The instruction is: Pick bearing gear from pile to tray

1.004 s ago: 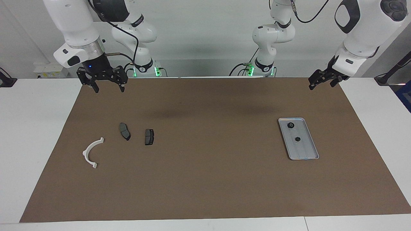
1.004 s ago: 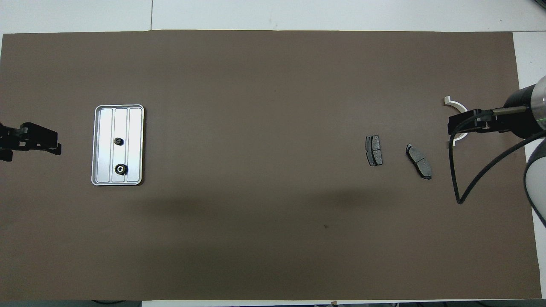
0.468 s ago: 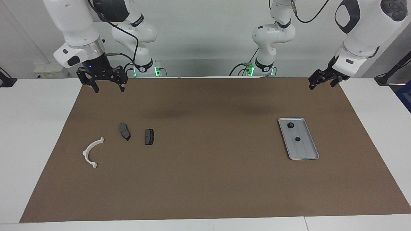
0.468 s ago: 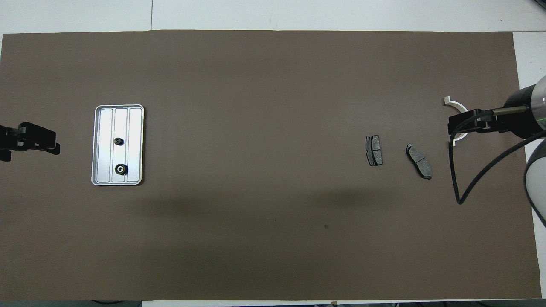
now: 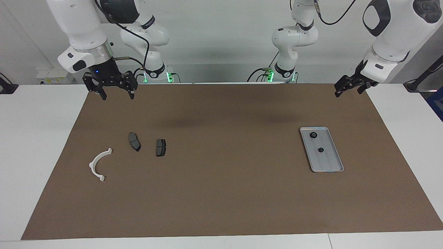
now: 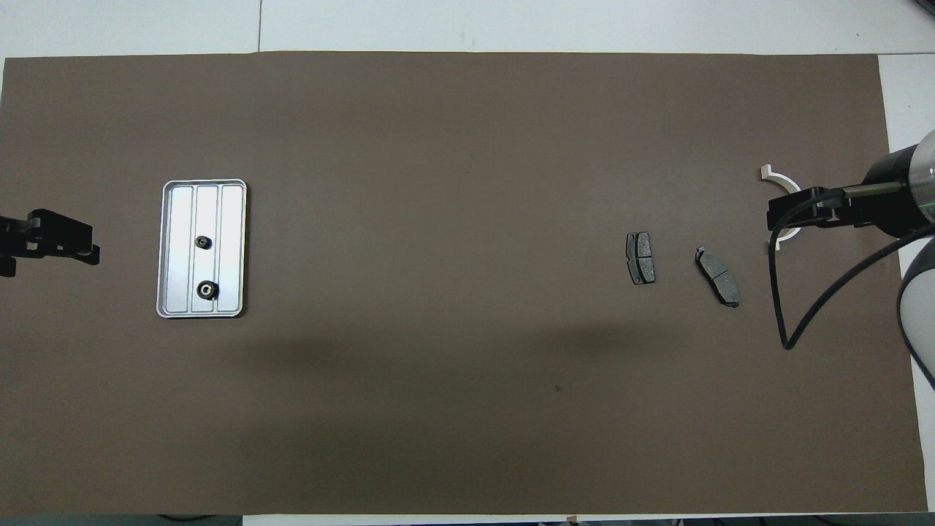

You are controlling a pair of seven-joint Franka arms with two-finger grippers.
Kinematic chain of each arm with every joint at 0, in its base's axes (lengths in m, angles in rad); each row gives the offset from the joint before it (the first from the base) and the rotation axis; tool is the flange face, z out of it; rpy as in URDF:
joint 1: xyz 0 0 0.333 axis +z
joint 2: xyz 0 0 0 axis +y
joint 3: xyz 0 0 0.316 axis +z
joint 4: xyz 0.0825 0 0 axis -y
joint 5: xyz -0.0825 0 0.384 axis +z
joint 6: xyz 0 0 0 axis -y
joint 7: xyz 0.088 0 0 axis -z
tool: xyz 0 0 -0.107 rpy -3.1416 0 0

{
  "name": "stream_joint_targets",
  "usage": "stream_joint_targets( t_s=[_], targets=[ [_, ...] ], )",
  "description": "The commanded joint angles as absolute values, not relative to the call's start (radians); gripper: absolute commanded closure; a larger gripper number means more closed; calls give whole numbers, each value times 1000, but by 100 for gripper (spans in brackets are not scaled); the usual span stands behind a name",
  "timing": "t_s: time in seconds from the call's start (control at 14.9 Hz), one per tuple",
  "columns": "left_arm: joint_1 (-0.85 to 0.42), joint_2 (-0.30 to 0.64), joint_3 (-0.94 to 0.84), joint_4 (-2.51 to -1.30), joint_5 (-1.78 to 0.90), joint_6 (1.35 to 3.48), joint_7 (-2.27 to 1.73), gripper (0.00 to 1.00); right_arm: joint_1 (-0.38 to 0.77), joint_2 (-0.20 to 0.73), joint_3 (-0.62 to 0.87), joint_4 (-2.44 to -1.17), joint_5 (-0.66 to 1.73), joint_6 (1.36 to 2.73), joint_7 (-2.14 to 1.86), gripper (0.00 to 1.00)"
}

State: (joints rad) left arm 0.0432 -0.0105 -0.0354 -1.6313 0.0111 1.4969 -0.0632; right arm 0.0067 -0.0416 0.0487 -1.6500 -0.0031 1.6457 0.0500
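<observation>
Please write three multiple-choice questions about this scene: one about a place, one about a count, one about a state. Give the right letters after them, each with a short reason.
1. Where do the two small black round parts lie?
A. in the tray
B. on the mat beside the brake pads
C. in the right gripper

2. How many dark grey brake pads are on the mat?
A. one
B. two
C. four

3. In what state is the right gripper?
A. shut on the white arc
B. shut on a brake pad
C. open and holding nothing

Answers:
1. A: both black round parts sit inside the tray, toward the left arm's end of the table.
2. B: one brake pad lies beside the other brake pad, near the white arc.
3. C: the right gripper hangs above the mat with its fingers apart and empty.
</observation>
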Motion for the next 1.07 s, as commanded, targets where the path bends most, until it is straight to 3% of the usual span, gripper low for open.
stream_joint_targets(
  t_s=[0.0, 1.0],
  targets=[
    [41, -8, -31, -1629, -2, 1506, -48, 0, 0, -64, 49, -1672, 20, 1640, 28, 0],
    [8, -5, -41, -1620, -55, 1529, -46, 0, 0, -64, 49, -1672, 20, 1640, 28, 0]
  ],
)
